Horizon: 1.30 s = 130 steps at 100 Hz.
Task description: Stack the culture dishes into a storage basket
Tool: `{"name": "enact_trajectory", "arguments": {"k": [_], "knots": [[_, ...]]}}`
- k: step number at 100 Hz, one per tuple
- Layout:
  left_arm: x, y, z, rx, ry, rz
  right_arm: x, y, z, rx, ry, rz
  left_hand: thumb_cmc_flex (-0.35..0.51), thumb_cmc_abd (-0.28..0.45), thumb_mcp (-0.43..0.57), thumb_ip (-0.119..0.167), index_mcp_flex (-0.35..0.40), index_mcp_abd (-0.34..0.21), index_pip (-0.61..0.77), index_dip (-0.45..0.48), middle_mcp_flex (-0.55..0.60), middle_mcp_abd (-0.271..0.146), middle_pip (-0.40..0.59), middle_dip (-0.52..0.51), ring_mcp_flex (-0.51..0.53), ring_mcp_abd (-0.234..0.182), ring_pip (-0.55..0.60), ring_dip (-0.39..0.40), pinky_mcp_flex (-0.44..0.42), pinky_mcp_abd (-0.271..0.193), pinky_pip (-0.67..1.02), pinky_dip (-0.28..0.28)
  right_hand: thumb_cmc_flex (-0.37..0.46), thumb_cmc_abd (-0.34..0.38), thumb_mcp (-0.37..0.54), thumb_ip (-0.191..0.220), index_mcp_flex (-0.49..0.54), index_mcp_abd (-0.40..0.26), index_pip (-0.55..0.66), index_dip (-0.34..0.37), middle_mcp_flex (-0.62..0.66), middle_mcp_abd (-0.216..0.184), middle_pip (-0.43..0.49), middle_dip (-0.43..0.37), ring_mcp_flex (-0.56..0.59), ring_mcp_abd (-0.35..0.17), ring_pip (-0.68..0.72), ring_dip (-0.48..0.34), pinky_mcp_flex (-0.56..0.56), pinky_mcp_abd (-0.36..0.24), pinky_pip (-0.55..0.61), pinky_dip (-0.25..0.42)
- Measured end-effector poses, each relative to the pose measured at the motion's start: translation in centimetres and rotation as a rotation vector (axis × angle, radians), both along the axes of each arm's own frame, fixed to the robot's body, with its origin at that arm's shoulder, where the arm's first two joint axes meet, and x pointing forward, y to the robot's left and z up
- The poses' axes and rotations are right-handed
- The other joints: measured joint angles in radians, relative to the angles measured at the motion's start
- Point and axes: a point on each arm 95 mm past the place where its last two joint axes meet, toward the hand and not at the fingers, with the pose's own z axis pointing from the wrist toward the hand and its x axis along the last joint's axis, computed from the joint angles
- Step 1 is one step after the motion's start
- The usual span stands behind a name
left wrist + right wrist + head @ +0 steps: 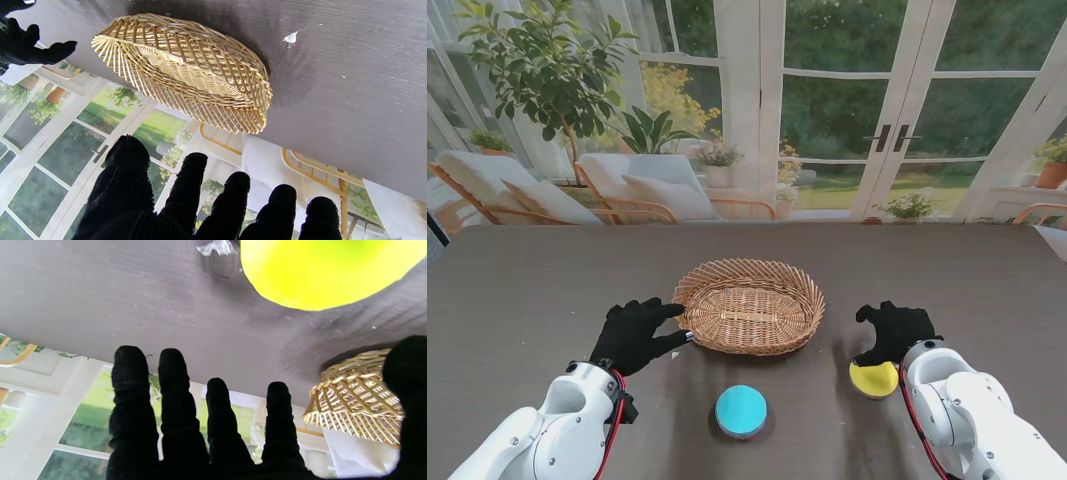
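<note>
An oval wicker basket (750,305) sits empty at the table's middle; it also shows in the left wrist view as the basket (186,66) and in the right wrist view as the basket (357,396). A blue dish (741,410) lies nearer to me than the basket. A yellow dish (874,378) lies to the basket's right, and the yellow dish (320,270) shows large in the right wrist view. My right hand (894,332) hovers over the yellow dish's far edge, fingers spread, holding nothing. My left hand (634,335) is open beside the basket's left rim, thumb close to the rim.
The dark wood table (527,290) stretches wide on both sides. Beyond its far edge stand glass doors, lounge chairs and plants. A small crumpled clear scrap (217,246) lies on the table beside the yellow dish.
</note>
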Motion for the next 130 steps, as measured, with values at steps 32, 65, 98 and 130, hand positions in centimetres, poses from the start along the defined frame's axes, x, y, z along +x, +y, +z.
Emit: {"name": "enact_trajectory", "arguments": {"k": [32, 65, 98, 130], "knots": [[-0.3, 0.3, -0.1, -0.002, -0.005, 0.003, -0.9, 0.0, -0.9, -0.010, 0.038, -0.030, 0.000, 0.000, 0.000, 0.000, 0.000, 0.000, 0.000, 0.000, 0.000, 0.000, 0.000, 0.000, 0.000, 0.000, 0.000, 0.000, 0.000, 0.000, 0.000, 0.000, 0.001, -0.010, 0.002, 0.020, 0.022, -0.024, -0.022, 0.086, 0.016, 0.004, 0.073, 0.039, 0.045, -0.076, 0.402, 0.203, 0.000, -0.009, 0.260, 0.159], [-0.4, 0.4, -0.1, -0.006, -0.011, 0.000, -1.2, 0.8, -2.3, -0.033, 0.066, -0.096, 0.000, 0.000, 0.000, 0.000, 0.000, 0.000, 0.000, 0.000, 0.000, 0.000, 0.000, 0.000, 0.000, 0.000, 0.000, 0.000, 0.000, 0.000, 0.000, 0.000, 0.001, -0.010, 0.002, 0.020, -0.008, -0.035, -0.084, 0.099, 0.014, 0.024, 0.110, 0.055, 0.045, -0.095, 0.460, 0.228, 0.000, -0.028, 0.271, 0.175], [-0.7, 0.6, -0.1, -0.007, -0.017, 0.001, -1.2, 1.3, -3.4, -0.061, 0.048, -0.158, 0.000, 0.000, 0.000, 0.000, 0.000, 0.000, 0.000, 0.000, 0.000, 0.000, 0.000, 0.000, 0.000, 0.000, 0.000, 0.000, 0.000, 0.000, 0.000, 0.000, -0.017, -0.010, -0.021, 0.020, -0.008, -0.035, -0.084, 0.140, 0.014, 0.035, 0.115, 0.064, 0.045, -0.095, 0.466, 0.229, 0.000, -0.029, 0.272, 0.178], [-0.8, 0.6, -0.1, -0.007, -0.017, 0.002, -1.6, 1.4, -3.4, -0.064, 0.045, -0.188, 0.000, 0.000, 0.000, 0.000, 0.000, 0.000, 0.000, 0.000, 0.000, 0.000, 0.000, 0.000, 0.000, 0.000, 0.000, 0.000, 0.000, 0.000, 0.000, 0.000, -0.031, -0.009, -0.017, 0.020, -0.008, 0.003, -0.085, 0.172, 0.014, 0.055, 0.129, 0.064, 0.045, -0.095, 0.455, 0.229, 0.000, -0.029, 0.272, 0.178]]}}
